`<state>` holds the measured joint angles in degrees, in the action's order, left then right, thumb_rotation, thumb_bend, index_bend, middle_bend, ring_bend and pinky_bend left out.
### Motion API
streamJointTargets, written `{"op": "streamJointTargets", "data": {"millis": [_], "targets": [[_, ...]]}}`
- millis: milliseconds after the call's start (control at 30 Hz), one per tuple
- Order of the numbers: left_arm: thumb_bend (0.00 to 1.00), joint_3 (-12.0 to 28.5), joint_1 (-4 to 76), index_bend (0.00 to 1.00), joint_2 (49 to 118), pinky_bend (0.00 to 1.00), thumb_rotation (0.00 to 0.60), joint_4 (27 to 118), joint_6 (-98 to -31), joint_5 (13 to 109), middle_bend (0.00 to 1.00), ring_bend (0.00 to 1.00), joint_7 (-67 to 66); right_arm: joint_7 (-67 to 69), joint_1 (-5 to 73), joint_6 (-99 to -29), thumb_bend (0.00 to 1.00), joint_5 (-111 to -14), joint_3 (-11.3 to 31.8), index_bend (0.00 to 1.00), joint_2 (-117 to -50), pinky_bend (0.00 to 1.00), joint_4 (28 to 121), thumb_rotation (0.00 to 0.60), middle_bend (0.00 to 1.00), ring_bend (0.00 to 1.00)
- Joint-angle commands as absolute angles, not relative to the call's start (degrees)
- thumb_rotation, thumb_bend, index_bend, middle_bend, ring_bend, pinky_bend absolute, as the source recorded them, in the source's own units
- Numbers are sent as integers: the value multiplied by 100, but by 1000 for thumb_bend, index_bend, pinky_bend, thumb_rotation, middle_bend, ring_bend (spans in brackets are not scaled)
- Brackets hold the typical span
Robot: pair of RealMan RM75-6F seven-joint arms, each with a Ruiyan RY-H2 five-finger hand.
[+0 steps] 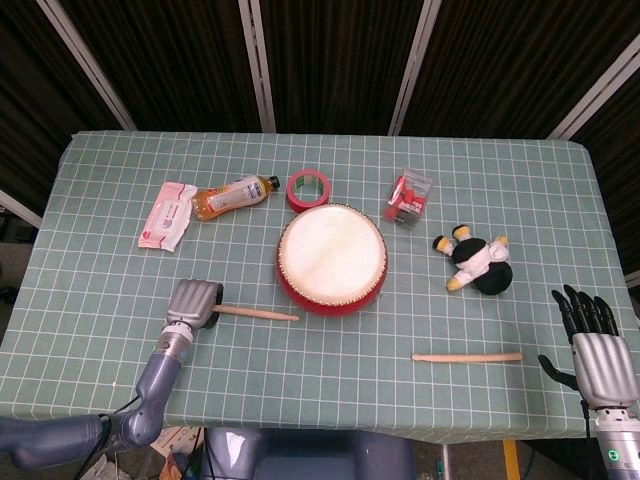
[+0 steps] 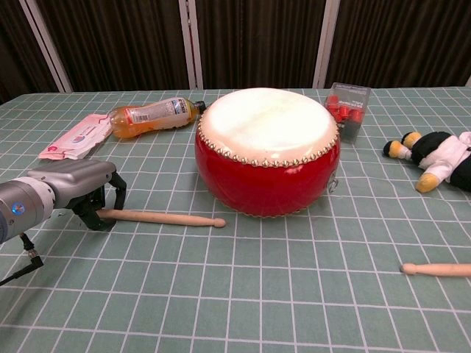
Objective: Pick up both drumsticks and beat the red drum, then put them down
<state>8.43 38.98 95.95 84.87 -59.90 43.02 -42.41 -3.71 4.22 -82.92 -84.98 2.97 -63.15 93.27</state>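
Observation:
The red drum [image 1: 332, 258] [image 2: 266, 151] with its pale skin stands mid-table. A wooden drumstick [image 1: 258, 314] [image 2: 165, 218] lies flat on the cloth just left of the drum. My left hand [image 1: 194, 302] [image 2: 82, 188] covers its butt end, fingers hanging down on either side of the stick; they are closed on it. The second drumstick [image 1: 467, 357] [image 2: 438, 270] lies to the front right of the drum. My right hand [image 1: 594, 345] hovers beyond that stick's right end, at the table's edge, fingers spread and holding nothing; it does not show in the chest view.
Behind the drum lie an orange drink bottle [image 1: 232, 195] [image 2: 151, 115], a red tape roll [image 1: 309, 187], a pink wipes packet [image 1: 166, 215] [image 2: 76, 137] and a clear box of red pieces [image 1: 411, 199] [image 2: 345, 109]. A black-and-white plush toy [image 1: 478, 260] [image 2: 440, 158] lies right of the drum.

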Motion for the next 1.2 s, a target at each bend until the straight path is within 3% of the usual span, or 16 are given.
{"op": "streamJointTargets", "data": {"millis": [33, 233, 433, 500, 533, 567, 600, 700, 767, 867, 1000, 1200], "targets": [[513, 839, 3898, 714, 9594, 1000, 600, 8503, -6040, 4306, 1000, 1000, -4216, -365, 418, -8287, 264, -8498, 288, 0, -6305, 0, 9330, 600, 0, 0], [549, 930, 3764, 744, 9291, 1000, 600, 8915, -6277, 4549, 1000, 1000, -3831, -375, 424, -8260, 265, -8474, 287, 0, -6299, 0, 9337, 600, 0, 0], [553, 968, 3467, 751, 8473, 1000, 600, 9734, -6588, 5203, 1000, 1000, -3200, -475, 457, -8161, 265, -8437, 271, 0, -6275, 1, 9415, 600, 0, 0], [553, 965, 3364, 752, 8200, 1000, 600, 9953, -6668, 5388, 1000, 1000, -3004, -519, 480, -8127, 265, -8440, 270, 0, -6270, 109, 9444, 600, 19, 60], [553, 962, 3304, 752, 8046, 1000, 600, 10070, -6706, 5488, 1000, 1000, -2886, -563, 499, -8104, 264, -8438, 274, 0, -6275, 196, 9452, 600, 54, 119], [553, 970, 3235, 752, 7881, 1000, 600, 10189, -6761, 5583, 1000, 1000, -2754, -627, 528, -8077, 265, -8435, 287, 0, -6281, 359, 9463, 600, 152, 254], [553, 971, 3178, 752, 7738, 1000, 600, 10287, -6791, 5659, 1000, 1000, -2638, -694, 551, -8051, 265, -8426, 294, 31, -6295, 547, 9474, 600, 326, 450], [554, 995, 3022, 752, 7364, 1000, 600, 10535, -6896, 5820, 1000, 1000, -2340, -944, 654, -7894, 266, -8372, 312, 237, -6348, 814, 9527, 600, 715, 848], [554, 986, 2917, 752, 7133, 1000, 600, 10664, -6955, 5944, 1000, 1000, -2153, -1221, 757, -7679, 264, -8238, 319, 332, -6409, 909, 9609, 600, 877, 971], [554, 956, 2809, 752, 6914, 1000, 600, 10771, -7024, 6072, 1000, 1000, -2003, -1567, 896, -7404, 274, -8021, 350, 435, -6509, 996, 9747, 600, 992, 1000], [554, 867, 2626, 752, 6624, 1000, 600, 10940, -7136, 6318, 1000, 1000, -1764, -2272, 1132, -7026, 312, -7513, 444, 516, -6745, 1000, 9957, 600, 1000, 1000], [554, 738, 2396, 752, 6374, 1000, 600, 11062, -7269, 6605, 1000, 1000, -1448, -3068, 1319, -6738, 335, -6653, 472, 526, -7225, 1000, 9925, 600, 1000, 1000]]}}
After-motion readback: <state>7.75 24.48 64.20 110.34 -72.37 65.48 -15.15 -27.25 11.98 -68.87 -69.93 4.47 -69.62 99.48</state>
